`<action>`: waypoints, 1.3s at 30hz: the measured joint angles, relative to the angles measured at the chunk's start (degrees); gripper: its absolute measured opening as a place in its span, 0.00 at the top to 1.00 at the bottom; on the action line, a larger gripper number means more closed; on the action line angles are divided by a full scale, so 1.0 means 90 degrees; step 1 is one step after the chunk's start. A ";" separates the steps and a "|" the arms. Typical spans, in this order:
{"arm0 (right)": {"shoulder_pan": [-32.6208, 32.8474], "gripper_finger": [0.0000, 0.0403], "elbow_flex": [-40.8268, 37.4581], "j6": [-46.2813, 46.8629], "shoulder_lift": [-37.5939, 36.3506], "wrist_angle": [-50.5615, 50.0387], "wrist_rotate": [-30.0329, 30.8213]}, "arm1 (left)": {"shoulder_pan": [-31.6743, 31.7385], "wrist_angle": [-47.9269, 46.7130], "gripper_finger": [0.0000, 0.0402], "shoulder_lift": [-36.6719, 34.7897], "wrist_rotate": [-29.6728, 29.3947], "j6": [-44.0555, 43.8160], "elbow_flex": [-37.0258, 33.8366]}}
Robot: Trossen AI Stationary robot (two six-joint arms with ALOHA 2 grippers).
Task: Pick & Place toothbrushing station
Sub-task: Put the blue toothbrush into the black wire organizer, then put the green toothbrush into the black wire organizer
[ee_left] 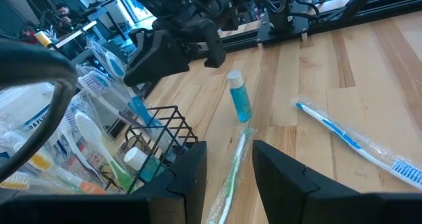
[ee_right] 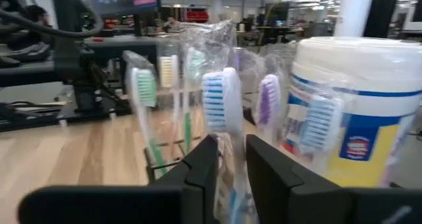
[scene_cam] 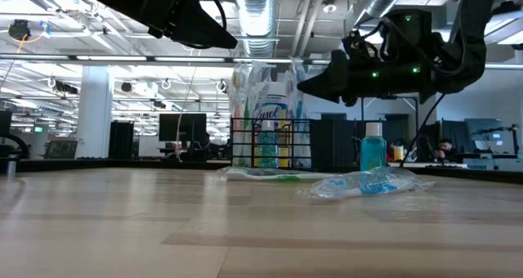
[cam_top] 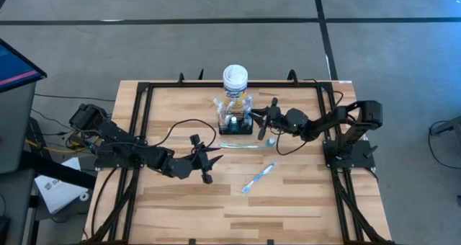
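The toothbrushing station, a low black wire caddy (cam_top: 235, 121), stands on the table in front of the yellow canister (cam_top: 235, 79). Several wrapped toothbrushes stand upright in it. My right gripper (ee_right: 231, 165) reaches level to the caddy's right side (cam_top: 261, 122). It is open, and a wrapped blue-bristled toothbrush (ee_right: 221, 105) rises between its fingers. My left gripper (cam_top: 205, 160) hovers open above the table, nearer and to the left, with nothing between its fingers (ee_left: 227, 178). My right gripper has one finger on either side of the blue-bristled toothbrush's wrapped stem (ee_right: 229, 148), just below the head, coming level from the table's right. The toothbrush stands upright in the caddy. I cannot tell whether the fingers touch the wrapping.
A small blue bottle (cam_top: 271, 140) stands upright right of the caddy. A wrapped green toothbrush (cam_top: 239, 145) lies flat in front of the caddy. A wrapped blue toothbrush (cam_top: 258, 179) lies nearer the front edge. A black frame (cam_top: 140, 112) borders the table.
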 joint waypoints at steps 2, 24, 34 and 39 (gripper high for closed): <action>0.0000 0.79 0.0021 -0.0002 0.0000 -0.0007 -0.0133 | 0.0000 0.0005 0.71 0.0000 0.0000 0.0000 0.0000; 0.0153 0.64 0.0194 -0.0454 -0.0937 -0.0325 -0.0116 | 0.0010 0.0037 0.71 -0.0002 0.0223 0.0000 -0.0040; 0.0719 0.68 0.0192 -0.0781 -0.1979 -0.1286 -0.0114 | 0.0424 0.0073 0.71 -0.0002 0.1131 -0.0636 -0.0603; 0.1044 0.68 0.0192 -0.1059 -0.2336 -0.1582 -0.0119 | 0.0748 0.0102 0.71 -0.0002 0.1297 -0.1186 -0.1010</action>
